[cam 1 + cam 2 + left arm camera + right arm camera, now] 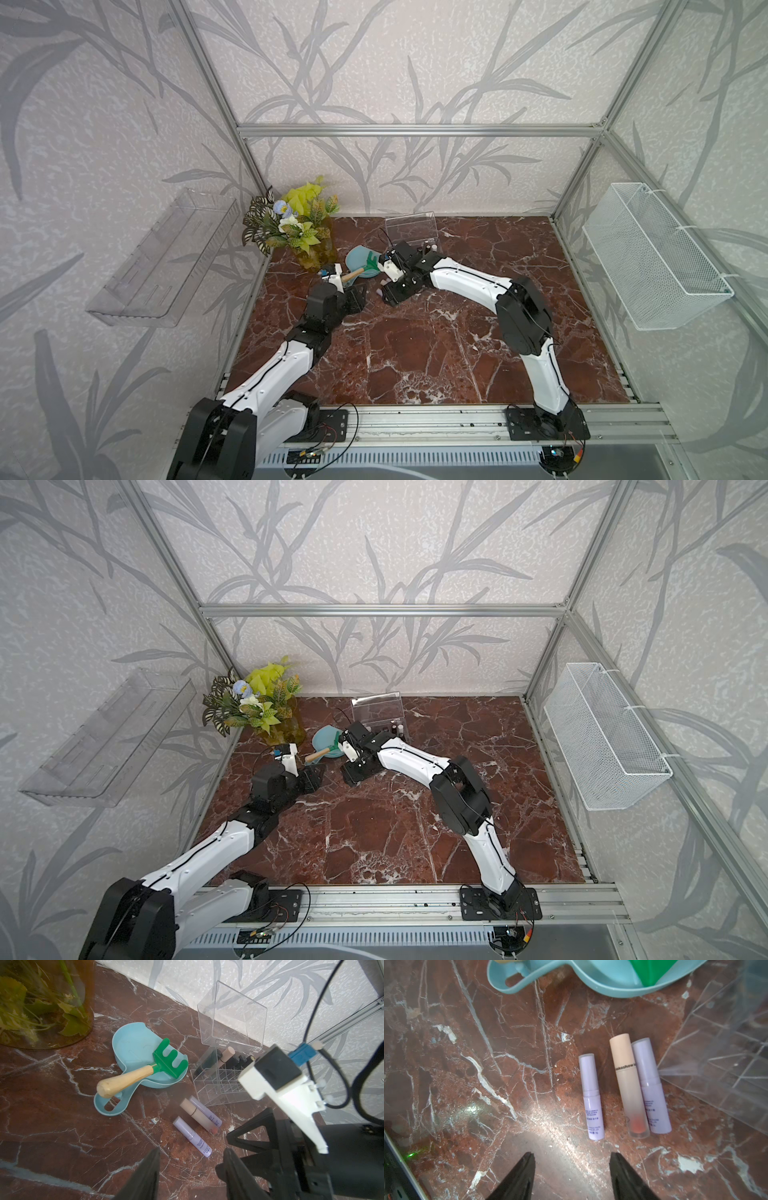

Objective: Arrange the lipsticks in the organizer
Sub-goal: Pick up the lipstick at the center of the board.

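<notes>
Three lipsticks lie on the marble table in front of the organizer (220, 1086): a lone lilac one (591, 1097), a pale pink one (629, 1084) and a second lilac one (652, 1086) touching it. The organizer's clear lid (230, 1016) stands open. Several dark tubes and one pale tube (227, 1054) lean in its back compartments. My right gripper (572, 1154) hovers open and empty just short of the lone lilac tube. My left gripper (192, 1150) is open and empty too, close to that same tube (192, 1136), facing the right gripper (388, 293).
A light blue dish (133, 1047) holding a green toy rake (170, 1061) lies left of the organizer. An amber vase of plants (299, 232) stands at the back left. A clear tray (166, 257) hangs on the left wall, a white wire basket (652, 257) on the right.
</notes>
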`<action>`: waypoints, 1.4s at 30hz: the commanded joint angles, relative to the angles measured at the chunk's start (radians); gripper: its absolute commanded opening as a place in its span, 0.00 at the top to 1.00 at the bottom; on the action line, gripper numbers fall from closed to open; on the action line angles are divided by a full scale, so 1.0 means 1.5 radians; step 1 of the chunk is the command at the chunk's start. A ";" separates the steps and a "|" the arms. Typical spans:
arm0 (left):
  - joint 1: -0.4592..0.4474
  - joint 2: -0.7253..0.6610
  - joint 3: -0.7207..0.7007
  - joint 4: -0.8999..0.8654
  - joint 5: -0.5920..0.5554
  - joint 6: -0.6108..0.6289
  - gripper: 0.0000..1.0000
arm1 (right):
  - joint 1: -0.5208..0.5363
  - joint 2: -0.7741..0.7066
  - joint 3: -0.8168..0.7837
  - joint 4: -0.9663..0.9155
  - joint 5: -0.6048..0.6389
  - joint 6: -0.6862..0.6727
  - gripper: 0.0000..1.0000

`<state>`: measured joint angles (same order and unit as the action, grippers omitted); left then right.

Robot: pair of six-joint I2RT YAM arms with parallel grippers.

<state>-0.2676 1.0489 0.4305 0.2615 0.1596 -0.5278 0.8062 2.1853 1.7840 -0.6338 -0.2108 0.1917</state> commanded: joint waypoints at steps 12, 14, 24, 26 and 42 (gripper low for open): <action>0.006 -0.009 0.028 -0.005 0.018 -0.006 0.49 | 0.003 0.070 0.049 -0.026 0.006 -0.015 0.46; 0.005 -0.010 0.029 -0.008 0.019 -0.006 0.49 | 0.003 0.076 0.055 -0.026 0.009 -0.015 0.46; 0.006 -0.021 0.033 -0.025 0.018 -0.004 0.49 | 0.003 0.114 0.073 -0.028 0.025 -0.017 0.50; 0.006 -0.025 0.034 -0.028 0.017 -0.002 0.49 | 0.004 0.120 0.077 -0.029 0.030 -0.018 0.51; 0.007 -0.047 0.106 -0.081 0.095 0.006 0.46 | 0.016 -0.023 -0.043 0.035 0.037 -0.010 0.86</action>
<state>-0.2623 0.9970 0.5243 0.1596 0.2264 -0.5304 0.8223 2.2719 1.7756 -0.6125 -0.1562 0.1680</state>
